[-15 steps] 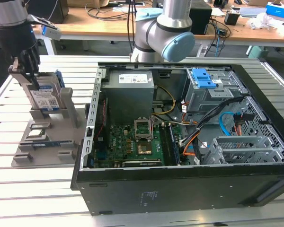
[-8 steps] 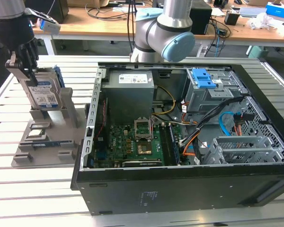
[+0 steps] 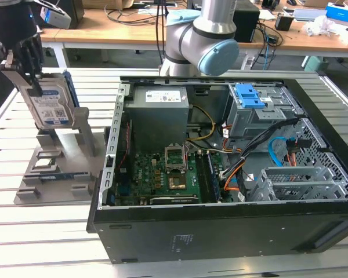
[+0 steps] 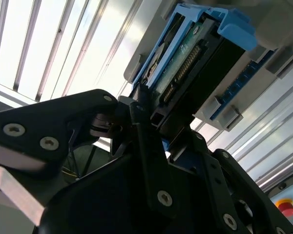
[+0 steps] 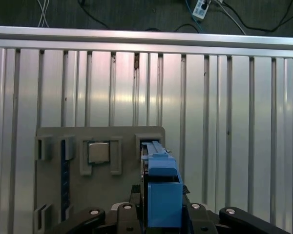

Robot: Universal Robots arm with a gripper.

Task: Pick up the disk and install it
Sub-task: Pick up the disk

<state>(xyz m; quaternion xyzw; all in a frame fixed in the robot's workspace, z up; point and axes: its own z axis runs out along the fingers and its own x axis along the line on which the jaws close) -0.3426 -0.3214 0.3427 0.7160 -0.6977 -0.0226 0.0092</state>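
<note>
The disk [image 3: 51,109] stands upright on its edge at the exterior view's left, a silver drive with a white-and-blue label in a blue carrier rail. Its lower edge is at the grey fixture stand [image 3: 69,168]. My gripper [image 3: 33,84] comes down from above, and its black fingers [image 3: 37,88] are shut on the disk's upper part. The second wrist view has the disk [image 4: 183,63] edge-on, connector side showing, held between the fingers [image 4: 145,146]. In the first wrist view the blue carrier [image 5: 162,187] sits between the gripper's black links [image 5: 162,217].
The open computer case [image 3: 313,98] lies on the slatted metal table [image 3: 52,231]. Inside are a grey power supply box [image 3: 159,110], the motherboard [image 3: 162,176] and a drive bay with a blue latch [image 3: 248,97]. A processor chip [image 5: 98,152] rests in the fixture. The arm's base [image 3: 200,40] stands behind the case.
</note>
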